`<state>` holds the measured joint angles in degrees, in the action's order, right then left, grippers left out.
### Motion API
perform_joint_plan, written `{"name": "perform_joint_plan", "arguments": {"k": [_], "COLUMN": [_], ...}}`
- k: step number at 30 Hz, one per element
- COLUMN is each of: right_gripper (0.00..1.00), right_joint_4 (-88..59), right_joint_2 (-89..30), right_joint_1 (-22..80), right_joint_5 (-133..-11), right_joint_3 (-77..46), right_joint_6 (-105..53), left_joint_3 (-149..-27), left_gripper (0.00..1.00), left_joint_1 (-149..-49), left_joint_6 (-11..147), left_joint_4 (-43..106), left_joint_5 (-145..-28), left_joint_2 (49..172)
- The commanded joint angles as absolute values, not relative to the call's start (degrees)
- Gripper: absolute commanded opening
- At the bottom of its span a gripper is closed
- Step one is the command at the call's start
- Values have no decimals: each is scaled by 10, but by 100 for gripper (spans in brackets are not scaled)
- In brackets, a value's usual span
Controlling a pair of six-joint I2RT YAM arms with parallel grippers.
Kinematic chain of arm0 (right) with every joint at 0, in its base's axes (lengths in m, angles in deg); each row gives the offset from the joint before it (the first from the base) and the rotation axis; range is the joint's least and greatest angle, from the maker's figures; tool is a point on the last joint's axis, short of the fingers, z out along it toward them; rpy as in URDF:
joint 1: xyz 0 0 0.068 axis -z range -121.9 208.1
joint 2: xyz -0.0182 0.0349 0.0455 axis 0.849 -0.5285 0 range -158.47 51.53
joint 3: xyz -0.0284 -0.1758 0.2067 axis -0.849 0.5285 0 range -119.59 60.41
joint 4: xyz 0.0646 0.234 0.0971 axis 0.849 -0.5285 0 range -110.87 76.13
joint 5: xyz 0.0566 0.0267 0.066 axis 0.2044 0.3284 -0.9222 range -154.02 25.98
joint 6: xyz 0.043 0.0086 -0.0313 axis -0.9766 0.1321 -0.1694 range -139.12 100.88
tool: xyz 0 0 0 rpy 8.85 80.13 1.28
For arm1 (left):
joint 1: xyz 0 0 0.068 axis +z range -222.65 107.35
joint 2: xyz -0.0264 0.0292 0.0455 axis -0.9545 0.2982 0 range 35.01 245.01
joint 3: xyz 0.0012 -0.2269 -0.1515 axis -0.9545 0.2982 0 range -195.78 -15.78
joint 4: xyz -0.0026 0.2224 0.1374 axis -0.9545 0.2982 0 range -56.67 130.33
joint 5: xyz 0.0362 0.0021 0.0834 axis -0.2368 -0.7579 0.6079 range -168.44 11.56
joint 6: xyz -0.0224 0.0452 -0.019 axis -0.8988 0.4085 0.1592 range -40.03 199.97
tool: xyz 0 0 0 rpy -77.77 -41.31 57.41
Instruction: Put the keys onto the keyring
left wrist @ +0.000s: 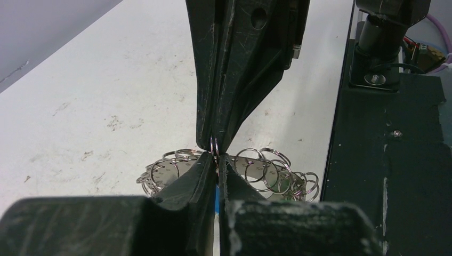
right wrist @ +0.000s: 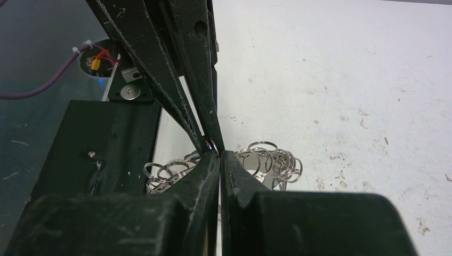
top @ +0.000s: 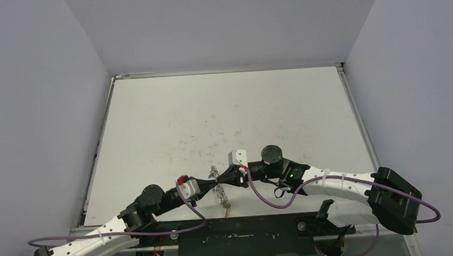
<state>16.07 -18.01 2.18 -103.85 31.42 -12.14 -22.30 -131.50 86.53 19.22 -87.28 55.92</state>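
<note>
The keyring (left wrist: 266, 168), a silver band edged with many small wire loops, is held in the air over the front part of the table. My two grippers meet tip to tip at one of its loops. The left gripper (left wrist: 217, 160) (top: 211, 179) is shut, and a thin blue strip (left wrist: 217, 200), the tag of one of the keys, shows between its fingers. The right gripper (right wrist: 219, 154) (top: 223, 177) is shut on one small wire loop (left wrist: 215, 146) that sticks out between the two pairs of tips. A small yellowish piece (top: 228, 208) lies just below the ring. Other keys are hidden.
The black base plate (left wrist: 389, 160) (right wrist: 80, 149) borders the table right beside the ring. Purple cables (top: 276, 199) hang from both arms. Grey walls (top: 33, 116) close in the white, scuffed table (top: 223, 116) on three sides.
</note>
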Motion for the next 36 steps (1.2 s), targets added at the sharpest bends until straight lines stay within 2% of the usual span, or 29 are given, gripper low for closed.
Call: {"name": "perform_joint_plan", "arguments": {"k": [1,6,7,8,11,14,24,36], "right_gripper": [0,0,3,9,36,44,44,40], "right_joint_4": [216,202,192,183,163,126,-37,-44], "right_joint_2": [-170,-169,-168,-165,-152,-129,-120,-163], "right_joint_1": [18,18,18,18,18,18,18,18], "right_joint_5": [-1058,-1050,-1046,-1042,-1027,-1010,-1028,-1069], "right_joint_3": [309,307,305,303,303,300,238,210], "right_joint_6": [-122,-117,-113,-110,-96,-68,39,51], "left_joint_3": [-225,-233,-237,-243,-264,-286,-372,-444], "left_gripper": [0,0,0,0,0,0,0,0], "left_joint_1": [-1318,-1318,-1318,-1318,-1318,-1318,-1318,-1317], "left_joint_6": [865,864,865,864,865,866,897,939], "left_joint_4": [132,162,173,185,225,263,389,438], "left_joint_5": [-882,-882,-880,-878,-868,-860,-855,-881], "left_joint_2": [556,547,544,542,540,543,599,700]}}
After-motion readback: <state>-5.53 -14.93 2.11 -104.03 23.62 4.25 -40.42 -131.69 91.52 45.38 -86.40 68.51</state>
